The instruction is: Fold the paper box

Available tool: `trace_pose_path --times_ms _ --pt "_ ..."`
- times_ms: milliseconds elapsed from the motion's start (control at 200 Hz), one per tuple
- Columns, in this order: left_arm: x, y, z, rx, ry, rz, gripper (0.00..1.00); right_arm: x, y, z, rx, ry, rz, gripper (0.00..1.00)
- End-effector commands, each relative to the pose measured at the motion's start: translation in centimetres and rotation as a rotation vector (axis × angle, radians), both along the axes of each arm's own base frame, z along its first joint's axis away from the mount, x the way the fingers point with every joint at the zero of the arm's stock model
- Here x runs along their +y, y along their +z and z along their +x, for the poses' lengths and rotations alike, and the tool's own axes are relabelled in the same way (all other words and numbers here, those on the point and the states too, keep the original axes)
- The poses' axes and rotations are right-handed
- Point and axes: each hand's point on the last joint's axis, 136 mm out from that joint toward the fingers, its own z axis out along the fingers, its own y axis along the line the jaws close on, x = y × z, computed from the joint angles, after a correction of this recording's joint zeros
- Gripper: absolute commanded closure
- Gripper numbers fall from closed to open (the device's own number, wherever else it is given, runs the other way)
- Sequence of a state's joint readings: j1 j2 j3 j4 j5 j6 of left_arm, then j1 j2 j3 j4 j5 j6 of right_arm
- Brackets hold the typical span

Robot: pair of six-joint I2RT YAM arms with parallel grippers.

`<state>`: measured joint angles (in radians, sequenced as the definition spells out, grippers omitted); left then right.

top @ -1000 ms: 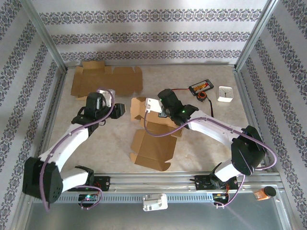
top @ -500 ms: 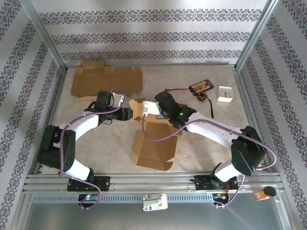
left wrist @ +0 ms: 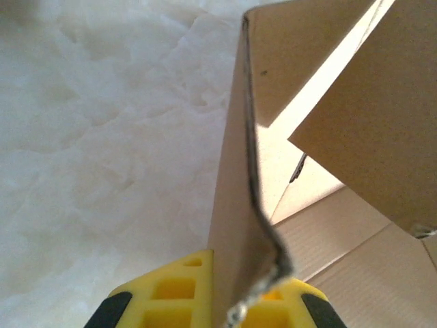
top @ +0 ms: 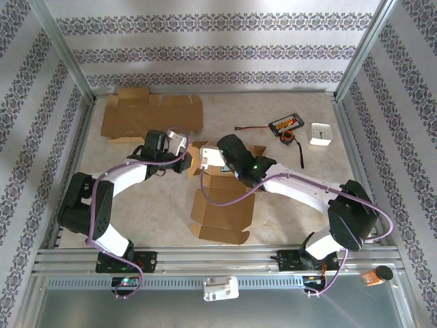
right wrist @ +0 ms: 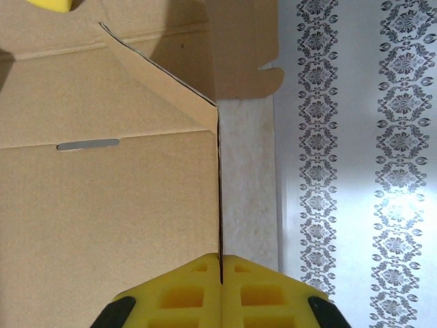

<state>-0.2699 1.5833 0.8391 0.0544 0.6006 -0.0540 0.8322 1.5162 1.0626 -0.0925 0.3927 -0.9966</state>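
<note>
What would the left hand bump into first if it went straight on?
The paper box: the left hand is shut on its wall, so it would push that cardboard first. Probably the folded flap after, depth unclear.

Bare table (top: 157, 219) open near-left and near-right of box (top: 222, 205). Flat cardboard (top: 150, 113) fills far-left corner. Phone (top: 287, 124), cable (top: 252, 128), white cube (top: 321, 133) crowd far right.

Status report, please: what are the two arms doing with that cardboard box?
Left gripper shut on paper box wall. Right gripper shut on another wall's edge. Box partly folded. Nothing blocking; flat cardboard lies apart.
</note>
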Motion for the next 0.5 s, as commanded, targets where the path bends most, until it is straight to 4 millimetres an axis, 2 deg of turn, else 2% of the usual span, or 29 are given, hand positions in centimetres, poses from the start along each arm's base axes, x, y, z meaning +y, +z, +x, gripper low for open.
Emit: trace_pose_path --times_ms 0,40,95,160,245,320,380,495 --pt "0.2 3.0 1.9 -0.255 -0.007 0.075 0.99 1.4 0.0 -2.4 0.07 0.058 0.069 0.84" --pt "0.4 3.3 2.3 -0.317 -0.012 0.099 1.0 1.6 -0.4 -3.8 0.159 0.091 0.083 0.76" --pt "0.3 3.9 2.5 -0.403 -0.045 0.128 1.0 1.8 0.4 -4.9 0.246 0.081 0.16 0.61" --pt "0.4 4.2 2.8 -0.467 -0.061 0.162 1.0 1.8 2.1 -6.4 0.366 0.082 0.263 0.5" --pt "-0.2 4.4 2.8 -0.516 -0.113 0.172 1.0 1.7 5.5 -7.8 0.496 0.072 0.443 0.34" --pt "-0.7 4.5 2.5 -0.56 -0.157 0.169 1.0 0.9 8.7 -7.7 0.553 0.01 0.61 0.16" --pt "-1.0 4.4 2.4 -0.587 -0.179 0.168 1.0 -0.2 10.9 -7.4 0.604 -0.027 0.718 0.06" --pt "-1.2 4.4 2.3 -0.609 -0.193 0.166 1.0 -2.7 12.9 -5.1 0.761 -0.151 0.908 0.03"
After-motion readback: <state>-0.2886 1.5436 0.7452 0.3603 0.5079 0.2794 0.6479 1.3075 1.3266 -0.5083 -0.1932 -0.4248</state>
